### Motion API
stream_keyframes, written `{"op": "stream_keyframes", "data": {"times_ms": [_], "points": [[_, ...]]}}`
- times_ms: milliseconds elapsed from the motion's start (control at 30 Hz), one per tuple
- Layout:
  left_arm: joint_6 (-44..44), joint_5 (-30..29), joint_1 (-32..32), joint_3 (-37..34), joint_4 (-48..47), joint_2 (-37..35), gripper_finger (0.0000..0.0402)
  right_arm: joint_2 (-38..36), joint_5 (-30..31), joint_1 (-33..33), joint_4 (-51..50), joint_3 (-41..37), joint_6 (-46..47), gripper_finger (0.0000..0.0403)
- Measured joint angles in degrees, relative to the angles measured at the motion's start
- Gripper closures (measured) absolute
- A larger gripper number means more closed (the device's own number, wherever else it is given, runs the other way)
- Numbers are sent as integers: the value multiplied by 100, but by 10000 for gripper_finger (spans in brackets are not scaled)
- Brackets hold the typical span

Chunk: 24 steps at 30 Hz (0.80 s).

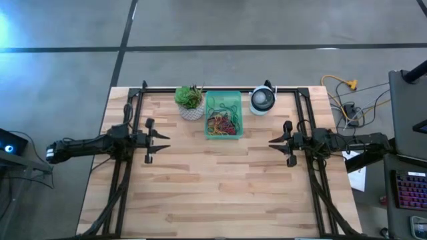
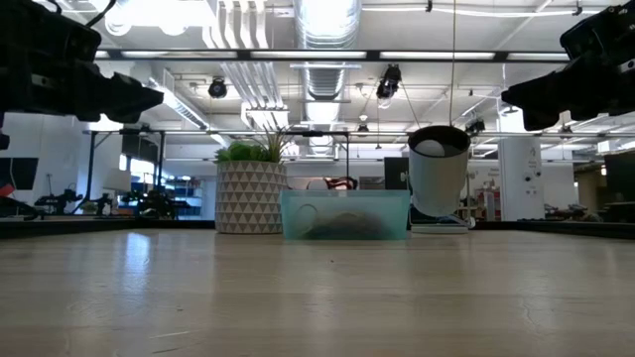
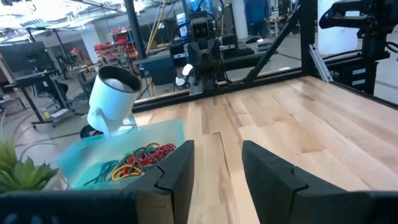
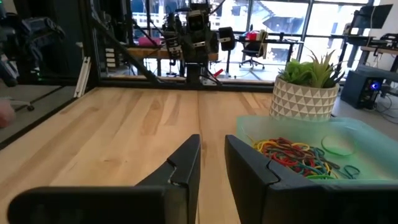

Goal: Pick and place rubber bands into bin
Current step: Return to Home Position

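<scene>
high view: the bin sits at the far middle of the table, btwn a plant pot on its left & a round white thing on its right. the rubber bands lie in a heap inside it. the left gripper is at the left side & the right gripper at the right side, both well apart from the bin.

low view: both arms hang high over the table.

left wrist view: the fingers are open partway w/ nothing in them.

right wrist view: the fingers are open just a bit, also holding nothing.
</scene>
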Motion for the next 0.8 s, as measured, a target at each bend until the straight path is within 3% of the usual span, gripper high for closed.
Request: {"op": "stream_keyframes", "data": {"times_ms": [800], "points": [[-3, -2, 0, -8, 9, 204, 281, 2, 11, 0, 0, 0, -2, 335]]}}
